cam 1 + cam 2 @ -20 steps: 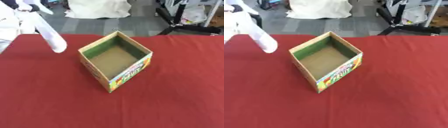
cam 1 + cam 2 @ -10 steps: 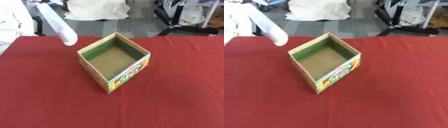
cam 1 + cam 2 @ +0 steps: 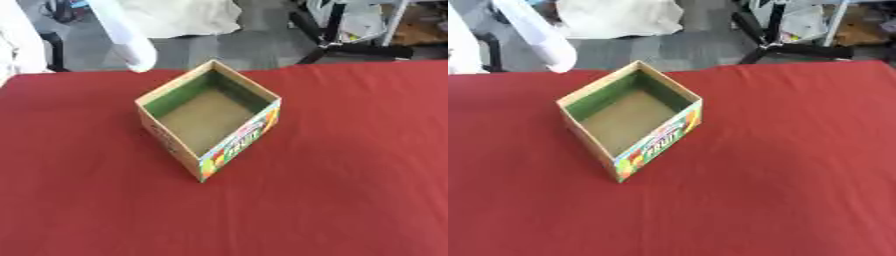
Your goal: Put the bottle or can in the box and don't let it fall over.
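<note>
An open cardboard box stands on the red table, turned corner-on toward me. Its inner walls are green and its front side carries a colourful fruit print. Only the bare brown floor shows inside it. No bottle or can shows in either view. Neither of my hands is in view.
A person's white sleeve hangs at the table's far left edge, apart from the box. Beyond the far edge lie grey floor, a white cloth bundle and a black stand.
The white sleeve has drawn back from over the table's left side to its far edge. The box stays where it was.
</note>
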Tool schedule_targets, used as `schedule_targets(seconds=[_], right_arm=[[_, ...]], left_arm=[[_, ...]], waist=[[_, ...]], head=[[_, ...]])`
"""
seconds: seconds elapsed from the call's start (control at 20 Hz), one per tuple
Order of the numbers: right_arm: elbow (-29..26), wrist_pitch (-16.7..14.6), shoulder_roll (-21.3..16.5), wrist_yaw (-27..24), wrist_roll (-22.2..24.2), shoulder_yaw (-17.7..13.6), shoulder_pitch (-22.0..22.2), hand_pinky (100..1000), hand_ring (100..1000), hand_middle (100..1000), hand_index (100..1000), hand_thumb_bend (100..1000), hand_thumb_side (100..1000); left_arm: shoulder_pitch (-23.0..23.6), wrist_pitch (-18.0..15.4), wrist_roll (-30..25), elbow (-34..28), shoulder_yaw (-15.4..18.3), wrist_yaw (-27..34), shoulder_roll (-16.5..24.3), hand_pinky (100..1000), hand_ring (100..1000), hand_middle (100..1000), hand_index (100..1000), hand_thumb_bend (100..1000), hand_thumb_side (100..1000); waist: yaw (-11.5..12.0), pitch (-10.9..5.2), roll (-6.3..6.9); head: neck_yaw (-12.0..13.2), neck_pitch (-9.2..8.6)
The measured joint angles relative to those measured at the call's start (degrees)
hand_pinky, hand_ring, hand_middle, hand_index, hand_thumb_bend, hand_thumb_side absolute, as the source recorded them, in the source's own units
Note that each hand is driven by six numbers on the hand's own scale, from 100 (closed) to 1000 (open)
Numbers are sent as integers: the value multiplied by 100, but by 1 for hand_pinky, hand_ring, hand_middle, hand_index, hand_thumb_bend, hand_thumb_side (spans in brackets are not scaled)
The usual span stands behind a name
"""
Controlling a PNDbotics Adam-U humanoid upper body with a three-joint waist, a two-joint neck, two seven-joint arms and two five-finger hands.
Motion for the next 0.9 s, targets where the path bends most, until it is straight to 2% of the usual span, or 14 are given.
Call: schedule_targets(seconds=[0.25, 0.9], right_arm=[[21, -1, 15, -6, 6, 28, -15, 800, 711, 677, 803, 508, 420], [71, 5, 106, -47, 55, 71, -149, 800, 710, 676, 803, 512, 419]], left_arm=[[-85, 18, 37, 0, 0, 83, -216, 323, 199, 307, 325, 290, 100], [-189, 56, 17, 132, -116, 127, -867, 320, 199, 308, 326, 236, 100]], waist=[[-35, -17, 25], [-97, -51, 101]], head=[[-16, 142], [-36, 146]])
